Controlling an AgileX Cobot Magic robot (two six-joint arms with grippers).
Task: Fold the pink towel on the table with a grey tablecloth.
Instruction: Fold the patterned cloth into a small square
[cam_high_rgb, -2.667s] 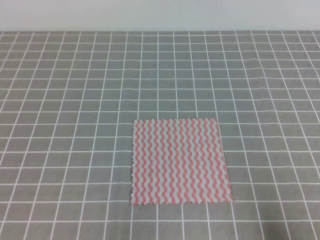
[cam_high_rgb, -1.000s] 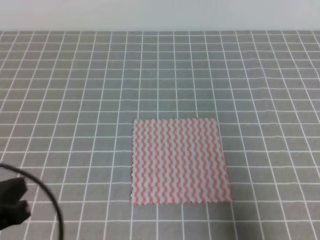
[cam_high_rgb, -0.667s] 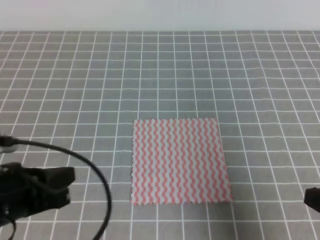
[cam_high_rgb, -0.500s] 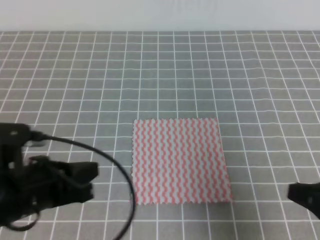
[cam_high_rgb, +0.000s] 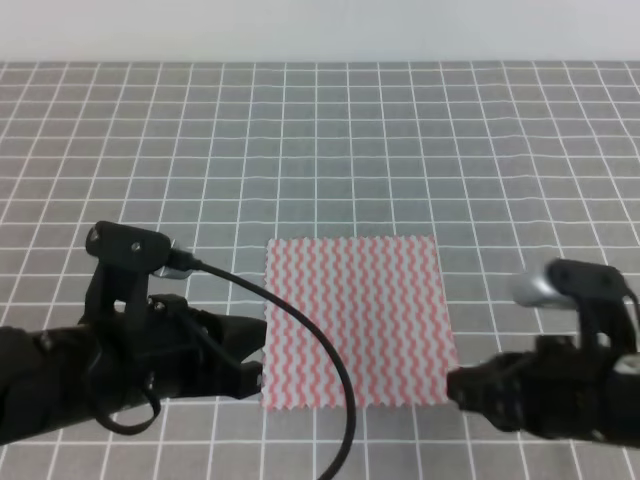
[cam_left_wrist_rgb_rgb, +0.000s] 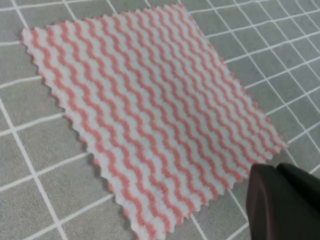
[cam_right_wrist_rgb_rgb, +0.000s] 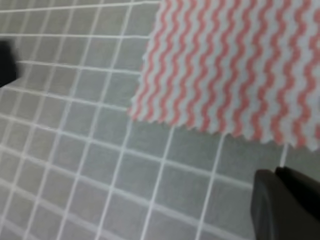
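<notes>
The pink towel (cam_high_rgb: 355, 320) lies flat and unfolded on the table with a grey tablecloth (cam_high_rgb: 400, 150), a little right of centre. My left gripper (cam_high_rgb: 255, 368) is just left of the towel's near left corner, low over the cloth. My right gripper (cam_high_rgb: 452, 388) is just right of its near right corner. Both look shut and empty. In the left wrist view the towel (cam_left_wrist_rgb_rgb: 150, 115) fills the middle, with the left gripper (cam_left_wrist_rgb_rgb: 277, 200) at the bottom right. In the right wrist view a towel corner (cam_right_wrist_rgb_rgb: 235, 65) shows above the right gripper (cam_right_wrist_rgb_rgb: 280, 200).
The white-gridded grey cloth runs to a pale wall at the far edge (cam_high_rgb: 320, 30). A black cable (cam_high_rgb: 320, 360) loops from the left arm over the towel's near left part. Both dark arms fill the near edge of the exterior view.
Both arms have come in from the near corners. The left gripper moved right to the towel's near left corner, the right gripper moved left to its near right corner. The towel has not moved.
</notes>
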